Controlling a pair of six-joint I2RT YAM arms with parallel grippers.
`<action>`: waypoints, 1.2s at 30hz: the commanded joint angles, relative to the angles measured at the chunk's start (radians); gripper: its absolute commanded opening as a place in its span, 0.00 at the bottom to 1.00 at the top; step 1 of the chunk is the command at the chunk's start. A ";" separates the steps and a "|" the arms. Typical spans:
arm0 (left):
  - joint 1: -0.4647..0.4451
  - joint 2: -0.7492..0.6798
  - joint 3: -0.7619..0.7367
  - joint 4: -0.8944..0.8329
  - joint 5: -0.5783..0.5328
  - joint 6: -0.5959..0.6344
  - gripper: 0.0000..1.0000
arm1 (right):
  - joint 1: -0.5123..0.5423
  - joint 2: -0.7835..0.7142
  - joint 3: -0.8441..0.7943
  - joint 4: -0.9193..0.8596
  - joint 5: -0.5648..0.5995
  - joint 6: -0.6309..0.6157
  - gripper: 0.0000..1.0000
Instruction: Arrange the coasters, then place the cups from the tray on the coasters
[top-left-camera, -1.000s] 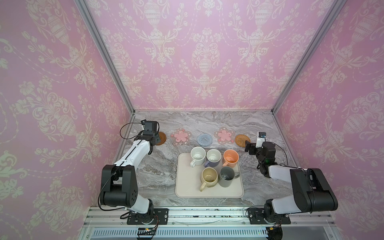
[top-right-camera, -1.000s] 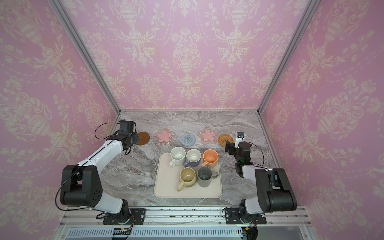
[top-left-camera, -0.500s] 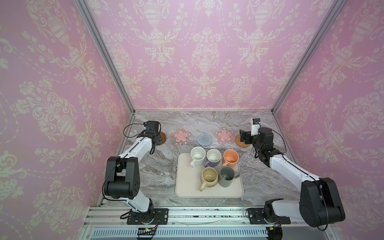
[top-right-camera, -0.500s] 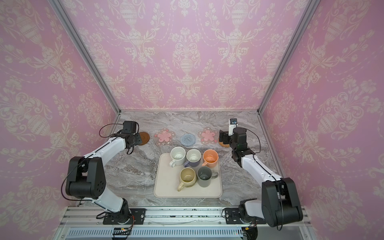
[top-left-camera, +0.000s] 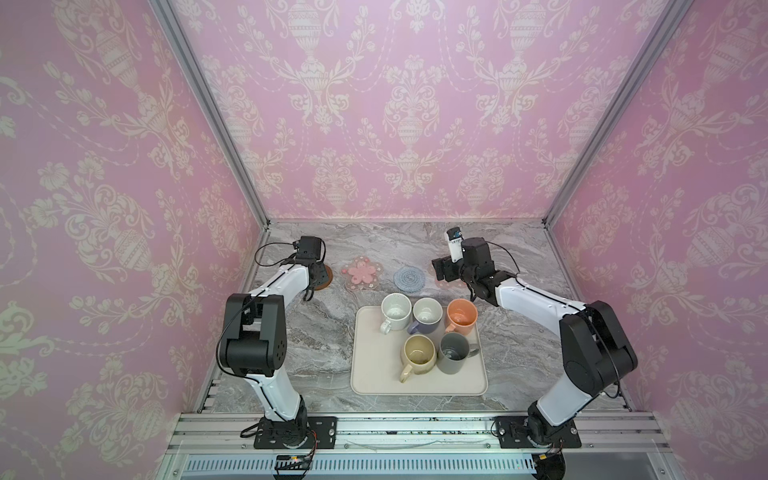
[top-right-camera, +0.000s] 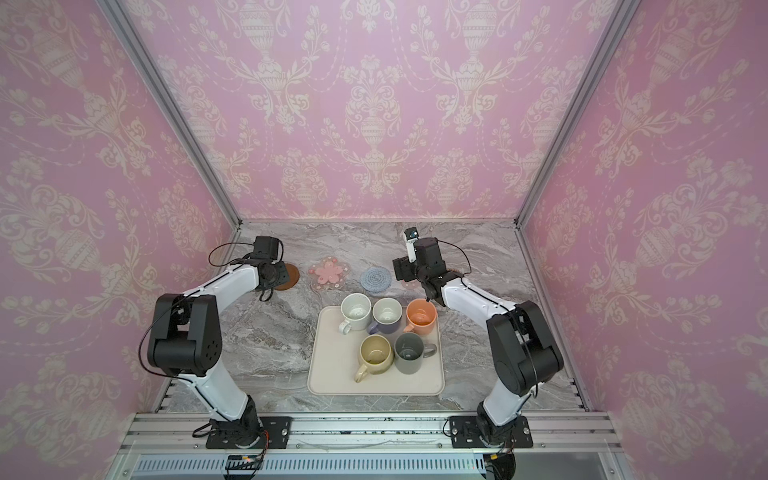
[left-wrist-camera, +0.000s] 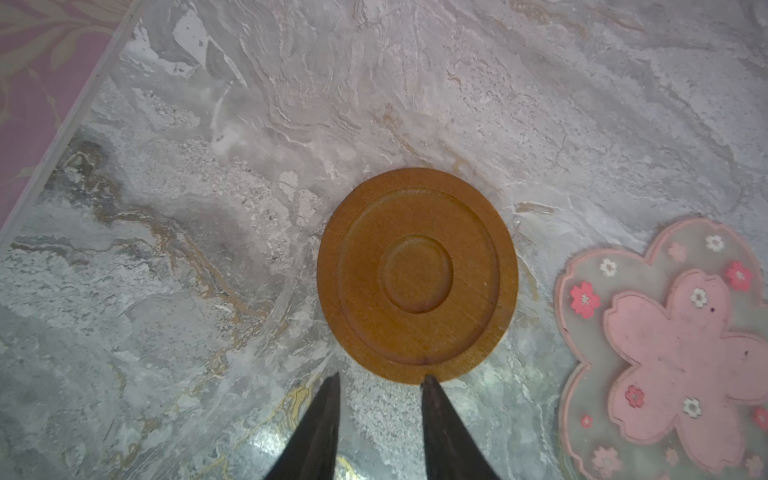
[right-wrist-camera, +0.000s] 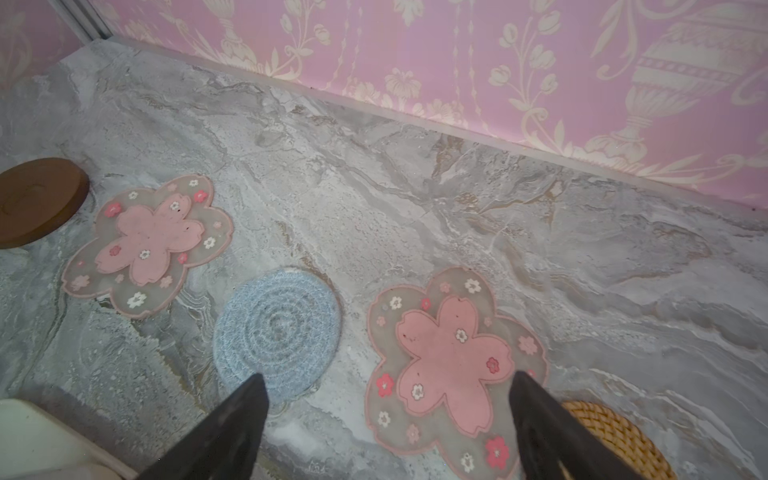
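Note:
The coasters lie in a row along the back: brown wooden disc, pink flower, blue-grey crocheted round, a second pink flower and a rattan disc. My left gripper is narrowly open at the wooden disc's near edge, the fingertips hanging above the table, nothing between the jaws. My right gripper hangs wide open and empty above the second pink flower. On the beige tray stand the white, lavender, peach, cream-yellow and grey cups.
The pink back wall rises just behind the coaster row, and the left wall is close to the wooden disc. Bare marble table lies between the left arm and the tray.
My right arm has swung from beside the tray's right side toward the back and left, ending over the second pink flower coaster. The left gripper has come down a little by the wooden disc.

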 joint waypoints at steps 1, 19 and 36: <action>0.007 0.048 0.052 -0.024 0.024 -0.019 0.34 | 0.020 0.037 0.067 -0.043 -0.008 0.023 0.91; 0.021 0.227 0.157 -0.001 0.079 -0.065 0.12 | 0.055 0.119 0.157 -0.019 -0.045 0.099 0.89; 0.042 0.427 0.362 -0.006 0.090 -0.133 0.10 | 0.063 0.138 0.158 -0.046 -0.037 0.144 0.89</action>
